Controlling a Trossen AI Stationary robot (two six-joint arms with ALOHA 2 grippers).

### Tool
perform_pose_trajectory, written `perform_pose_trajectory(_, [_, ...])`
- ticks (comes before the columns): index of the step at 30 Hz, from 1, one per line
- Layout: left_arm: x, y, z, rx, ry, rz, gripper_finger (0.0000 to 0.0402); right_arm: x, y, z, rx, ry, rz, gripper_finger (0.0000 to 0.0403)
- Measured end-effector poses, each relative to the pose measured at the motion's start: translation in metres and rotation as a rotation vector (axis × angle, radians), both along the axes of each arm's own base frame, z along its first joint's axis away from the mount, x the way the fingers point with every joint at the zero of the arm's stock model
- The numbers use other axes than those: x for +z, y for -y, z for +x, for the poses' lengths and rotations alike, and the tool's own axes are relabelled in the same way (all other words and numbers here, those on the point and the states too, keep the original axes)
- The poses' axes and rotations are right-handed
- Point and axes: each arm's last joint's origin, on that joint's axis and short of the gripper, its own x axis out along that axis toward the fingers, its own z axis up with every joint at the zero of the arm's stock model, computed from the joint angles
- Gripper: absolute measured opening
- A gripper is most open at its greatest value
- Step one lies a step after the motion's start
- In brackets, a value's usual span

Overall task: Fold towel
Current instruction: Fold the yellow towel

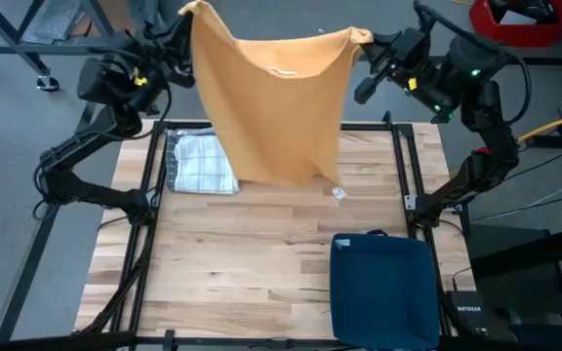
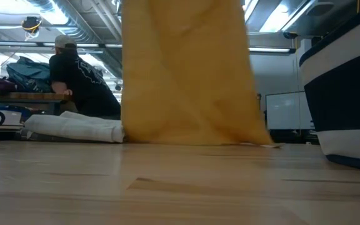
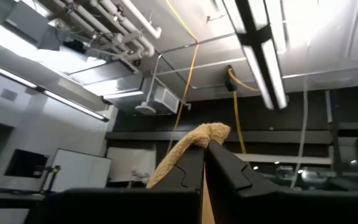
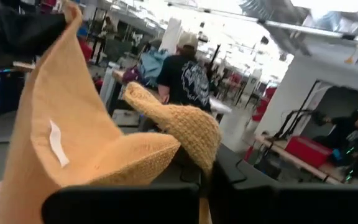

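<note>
Pinching one top corner of the large mustard-yellow woven cloth towel (image 1: 266,97), the left gripper (image 1: 185,14) is clamped tight on the fabric, raised high above the far edge of the light wooden slatted table (image 1: 261,263); in the left wrist view its two dark fingers (image 3: 222,165) meet with a tuft of yellow cloth poking out between them; the right gripper (image 1: 364,41) is likewise clenched on the opposite top corner, also up above the table's far edge, and in the right wrist view the nubby yellow corner curls over its closed fingers (image 4: 229,177); a small white label shows near the towel's upper hem.

Between the two grippers the towel hangs spread like a curtain, its upper edge sagging a little in the middle; its lower end tapers toward the table, and in the low view the bottom hem looks to be at the tabletop or just above it; which, I cannot tell.

On the table, just beside the hanging towel toward the left arm, lies a folded white cloth with a dark grid check (image 1: 201,162); a dark blue fabric bin (image 1: 383,288) sits at the table's near edge, toward the right arm; a small white tag (image 1: 338,193) lies on the wood near the towel's lower tip.

Beyond the table, a person in a dark top and pale cap (image 2: 77,72) sits with back turned.
</note>
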Motion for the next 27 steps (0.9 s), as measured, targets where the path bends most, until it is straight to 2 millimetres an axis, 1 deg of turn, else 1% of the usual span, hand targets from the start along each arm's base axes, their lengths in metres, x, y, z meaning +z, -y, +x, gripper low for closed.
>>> perform_pose_trajectory(4, [-0.002, -0.012, -0.001, 0.048, -0.009, -0.012, 0.0000, 0.004, 0.001, -0.001, -0.045, 0.009, -0.041, 0.0005])
perform_pose_trajectory(7, [-0.002, -0.020, -0.006, 0.053, 0.022, -0.044, 0.0000, 0.006, 0.005, -0.003, -0.088, 0.008, -0.061, 0.0005])
perform_pose_trajectory(12, [-0.003, -0.029, -0.009, 0.067, 0.054, -0.064, 0.0000, 0.005, 0.020, -0.007, -0.150, 0.011, -0.057, 0.0005])
perform_pose_trajectory(17, [-0.006, -0.041, -0.006, 0.100, 0.054, -0.063, 0.0000, 0.003, 0.034, -0.002, -0.116, 0.006, -0.060, 0.0005])
perform_pose_trajectory(20, [-0.009, -0.051, -0.004, 0.121, 0.058, -0.069, 0.0000, 0.000, 0.044, 0.000, -0.132, -0.003, -0.056, 0.0005])
perform_pose_trajectory(25, [-0.011, -0.065, -0.002, 0.097, 0.129, -0.063, 0.0000, -0.001, 0.057, -0.002, -0.184, -0.001, -0.058, 0.0005])
perform_pose_trajectory(27, [-0.012, -0.070, -0.003, 0.083, 0.160, -0.050, 0.0000, 0.001, 0.060, -0.004, -0.177, 0.016, -0.069, 0.0005])
